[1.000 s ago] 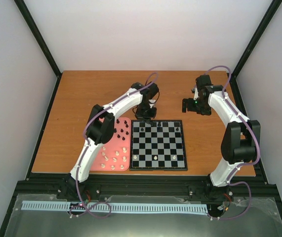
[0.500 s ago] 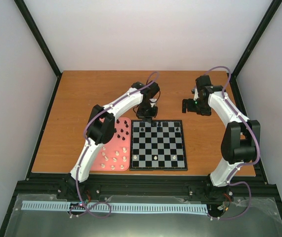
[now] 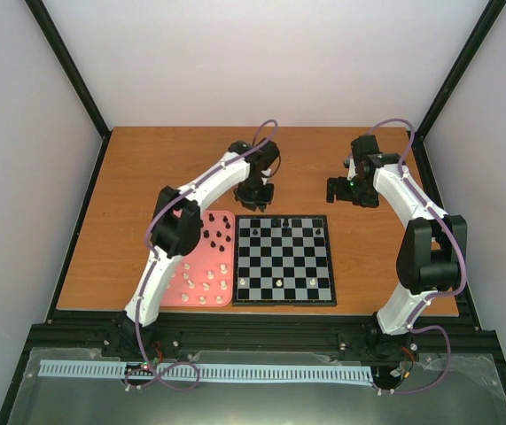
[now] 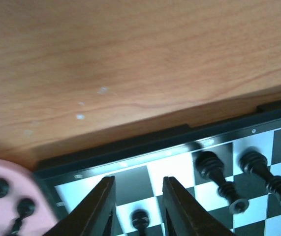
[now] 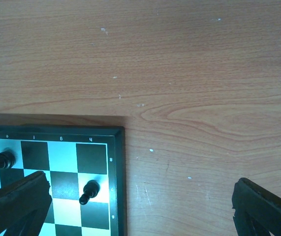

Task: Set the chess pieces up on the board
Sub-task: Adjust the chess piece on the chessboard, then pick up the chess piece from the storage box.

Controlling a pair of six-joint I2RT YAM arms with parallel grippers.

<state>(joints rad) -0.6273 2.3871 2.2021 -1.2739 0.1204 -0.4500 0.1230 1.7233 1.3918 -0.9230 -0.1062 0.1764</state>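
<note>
**Left gripper [image 3: 254, 192] drawing back from the far row**

Compared with a second ago, the left gripper is sitting farther from the arm bases. It was hanging over the far row of the square black-and-white chequered chessboard with a thin black border [image 3: 288, 257]. Now it is hovering just past the chessboard's far edge, toward the far left corner. Its dark fingers [image 4: 101, 206], clamped tight a moment back, are now standing slightly parted. In the left wrist view, a small black chess piece [image 4: 140, 220] is standing on the chessboard in the gap between them, touching neither finger.

Two taller black chess pieces [image 4: 211, 171] are standing on the far row, just to the right of that piece. A lone black chess piece [image 5: 88, 191] is standing near the chessboard's far right corner. Three cream-white chess pieces [image 3: 278, 282] are standing apart from one another along the second row from the near edge.

A flat pink rectangular tray [image 3: 204, 257] is lying just beside the chessboard's left side. It is carrying more black pieces toward its far end and cream-white ones toward its near end.

The right gripper [image 3: 341, 190] is staying where it was, beyond the chessboard's far right corner, over the brown wood-grain table [image 3: 146, 177]. Its jaws are spread wide and holding nothing.
</note>
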